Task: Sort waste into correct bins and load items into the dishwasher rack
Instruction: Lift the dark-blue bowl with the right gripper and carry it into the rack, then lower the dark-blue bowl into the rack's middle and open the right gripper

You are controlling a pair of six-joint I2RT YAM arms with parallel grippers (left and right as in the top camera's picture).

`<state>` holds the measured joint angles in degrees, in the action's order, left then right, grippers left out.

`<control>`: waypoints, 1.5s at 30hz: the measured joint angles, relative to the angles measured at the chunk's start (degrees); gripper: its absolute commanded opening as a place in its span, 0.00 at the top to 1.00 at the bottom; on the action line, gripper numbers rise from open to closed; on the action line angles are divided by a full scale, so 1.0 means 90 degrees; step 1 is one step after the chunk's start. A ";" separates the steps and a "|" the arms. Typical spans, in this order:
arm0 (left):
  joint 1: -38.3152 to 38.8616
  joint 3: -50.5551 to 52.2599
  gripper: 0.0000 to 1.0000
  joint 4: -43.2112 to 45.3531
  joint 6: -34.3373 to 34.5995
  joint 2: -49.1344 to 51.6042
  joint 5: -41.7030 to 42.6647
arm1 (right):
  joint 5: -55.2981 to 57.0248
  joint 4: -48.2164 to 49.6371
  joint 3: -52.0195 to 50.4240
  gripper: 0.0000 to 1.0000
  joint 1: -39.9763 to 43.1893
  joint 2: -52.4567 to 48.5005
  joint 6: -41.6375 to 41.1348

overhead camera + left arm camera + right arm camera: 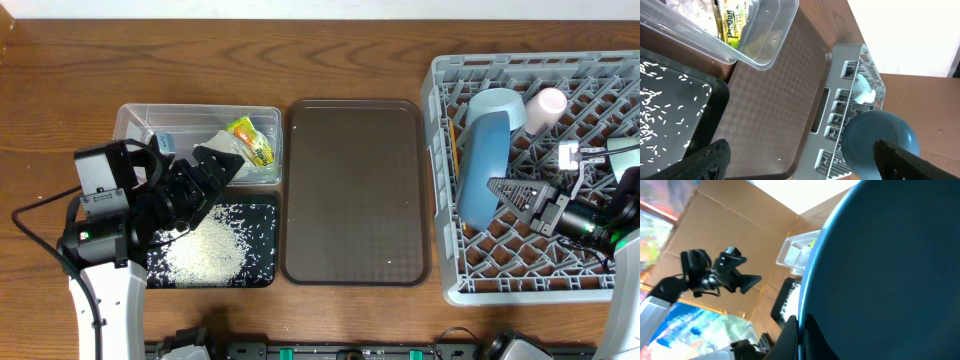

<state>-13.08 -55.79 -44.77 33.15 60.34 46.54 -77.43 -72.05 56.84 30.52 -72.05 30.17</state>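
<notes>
The dark-blue plate (484, 165) stands on edge in the grey dishwasher rack (530, 285). My right gripper (497, 188) is shut on the plate's rim; in the right wrist view (801, 330) the plate (890, 270) fills the right half of the frame. The light-blue bowl (495, 104) and pink cup (548, 104) sit in the rack behind it. My left gripper (215, 178) is open and empty above the clear tub (140, 122) and black tray (265, 250). The tub holds the yellow-green wrapper (250, 140) and white tissue (218, 141). Rice (205, 250) lies in the black tray.
The brown serving tray (355, 190) lies between the bins and the rack; it also shows in the left wrist view (775, 100). A pale object (625, 145) sits at the rack's right edge. Wooden table surrounds everything.
</notes>
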 measured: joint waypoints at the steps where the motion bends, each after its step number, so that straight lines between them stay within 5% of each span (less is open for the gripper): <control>1: 0.0000 0.0000 0.06 0.0000 0.0000 0.0000 0.0002 | 0.0061 0.0000 0.0000 0.99 0.0000 0.0002 0.0005; 19: 0.0000 0.0000 0.06 0.0000 0.0000 0.0000 0.0000 | 0.1304 0.0372 0.0012 0.99 0.0029 0.0027 -0.0039; 25: 0.0000 0.0000 0.06 -0.0002 0.0000 0.0000 0.0002 | 0.1979 0.0743 0.0010 0.95 0.0508 0.0019 -0.0753; 29: 0.0000 0.0000 0.06 0.0002 0.0000 0.0000 0.0002 | 0.2344 0.0935 0.0007 0.83 0.0903 0.0022 -0.1389; 33: 0.0000 0.0000 0.06 0.0002 0.0000 0.0000 0.0000 | 0.2837 0.1015 -0.0002 0.62 0.1202 0.0000 -0.1761; 38: 0.0000 0.0000 0.06 0.0002 0.0000 0.0000 0.0000 | 0.3082 0.1001 -0.0002 0.21 0.1209 -0.0007 -0.1962; 45: 0.0000 0.0000 0.06 0.0000 0.0000 0.0000 0.0000 | 0.2987 0.0612 0.0000 0.01 0.1209 -0.0010 -0.2132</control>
<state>-13.08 -55.79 -44.77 33.15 60.34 46.54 -50.54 -66.54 56.84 41.41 -72.14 10.98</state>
